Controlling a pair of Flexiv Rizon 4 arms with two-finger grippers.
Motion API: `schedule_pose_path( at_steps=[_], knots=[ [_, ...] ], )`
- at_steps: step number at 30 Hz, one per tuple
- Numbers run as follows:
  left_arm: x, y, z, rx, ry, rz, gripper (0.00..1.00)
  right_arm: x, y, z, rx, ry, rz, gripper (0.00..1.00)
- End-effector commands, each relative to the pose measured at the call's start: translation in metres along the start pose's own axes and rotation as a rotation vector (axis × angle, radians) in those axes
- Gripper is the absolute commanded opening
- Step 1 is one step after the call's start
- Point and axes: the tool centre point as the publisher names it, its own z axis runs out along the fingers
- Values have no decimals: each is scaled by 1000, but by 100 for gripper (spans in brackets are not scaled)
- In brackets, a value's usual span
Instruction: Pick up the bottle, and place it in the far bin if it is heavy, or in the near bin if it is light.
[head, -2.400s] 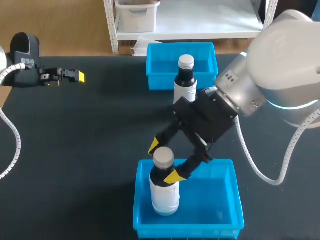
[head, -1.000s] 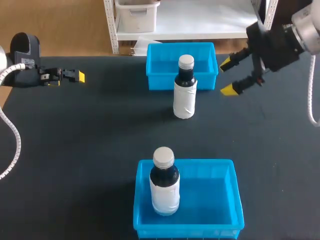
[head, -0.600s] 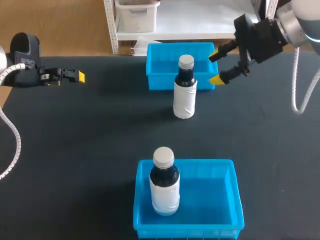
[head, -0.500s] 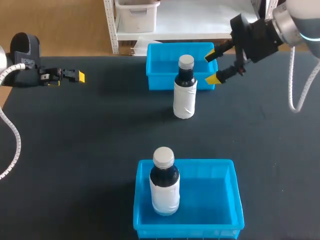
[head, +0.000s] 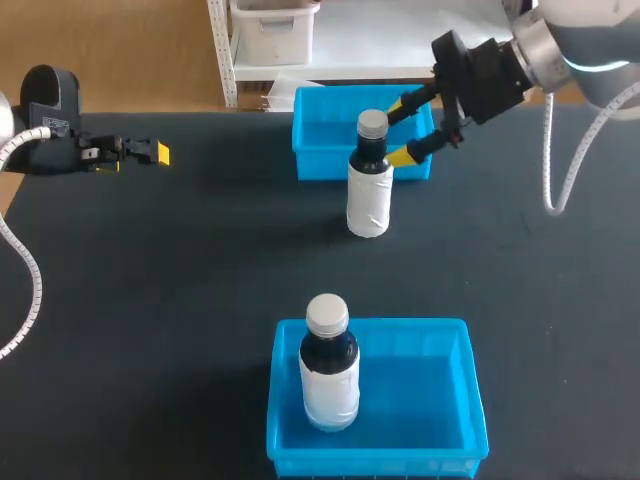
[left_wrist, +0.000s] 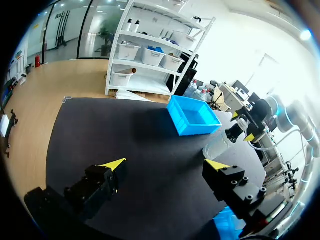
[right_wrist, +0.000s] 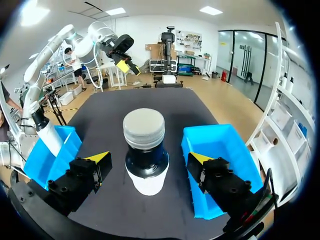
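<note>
one bottle (head: 368, 195) stands just ahead of the right gripper (head: 396, 129), its fingers apart.

No text, number or sign could be read anywhere on the table. The bottle (head: 369, 185) standing just in front of the far bin (head: 303, 135) wore a plain white wrap around its lower body, and no print could be made out on it in the head view or the right wrist view. The second bottle (head: 329, 370), well apart from the far bin and upright inside the near bin (head: 380, 463), carried the same kind of white wrap, likewise unreadable.
</note>
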Motion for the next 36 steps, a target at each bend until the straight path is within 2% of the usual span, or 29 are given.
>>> schedule_pose_path(
  at_steps=[1, 15, 32, 33, 36],
  knots=[
    [0, 0, 0, 0, 0, 0, 100, -3, -2, 4, -11, -5, -4, 100],
    [0, 0, 0, 0, 0, 0, 100, -14, 3, 20, -18, -16, -6, 100],
    [0, 0, 0, 0, 0, 0, 100, -13, 3, 28, -22, -20, 5, 100],
    [0, 0, 0, 0, 0, 0, 100, -12, 4, 29, -22, -20, 5, 98],
    [0, 0, 0, 0, 0, 0, 100, -11, 4, 30, -24, -19, 7, 70]
  ],
)
